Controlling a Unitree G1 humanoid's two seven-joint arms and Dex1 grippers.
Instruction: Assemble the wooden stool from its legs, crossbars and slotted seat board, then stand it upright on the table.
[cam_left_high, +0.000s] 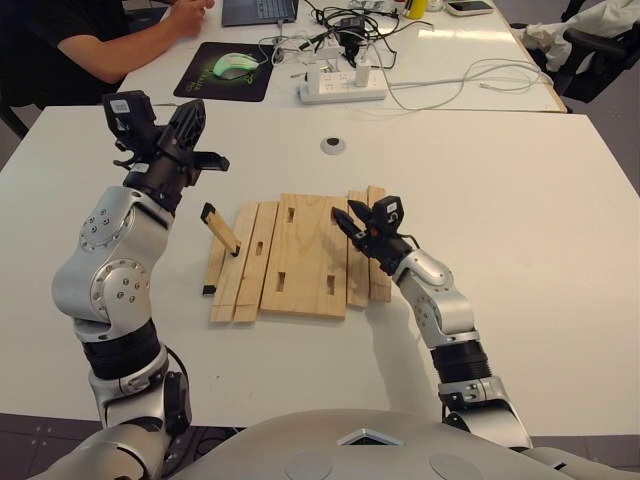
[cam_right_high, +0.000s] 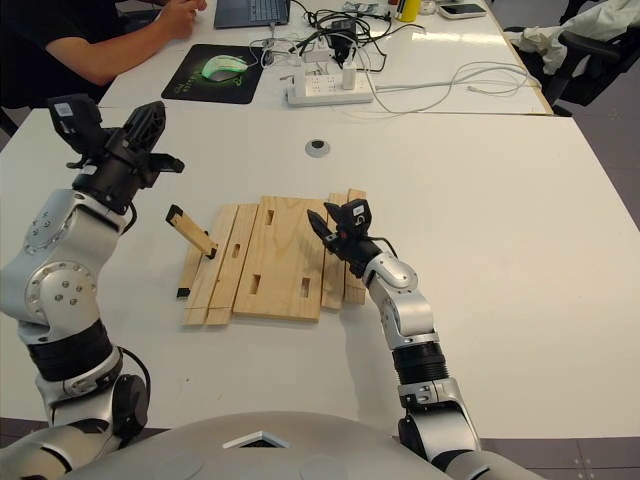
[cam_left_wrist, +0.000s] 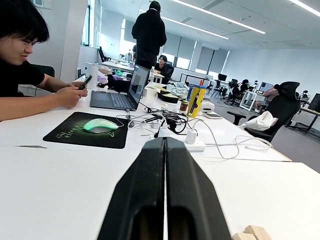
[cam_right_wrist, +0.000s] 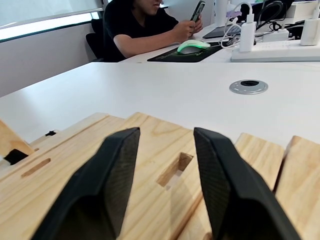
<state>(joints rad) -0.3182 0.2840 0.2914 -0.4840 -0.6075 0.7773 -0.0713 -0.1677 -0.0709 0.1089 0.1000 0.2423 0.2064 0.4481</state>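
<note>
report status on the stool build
Left gripper shut, empty, raised. Right gripper open over seat board. Planks flat, unassembled; one piece tilted. Table grommet beyond parts, no obstruction.

Pale wood seat board (cam_left_high: 305, 255); white table (cam_left_high: 520, 250).

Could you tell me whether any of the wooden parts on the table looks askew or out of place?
Yes: one short wooden piece stands tilted, its lower end at a slot in the planks on the robot's left, while the seat board and the other parts lie flat. Nothing looks broken.
</note>
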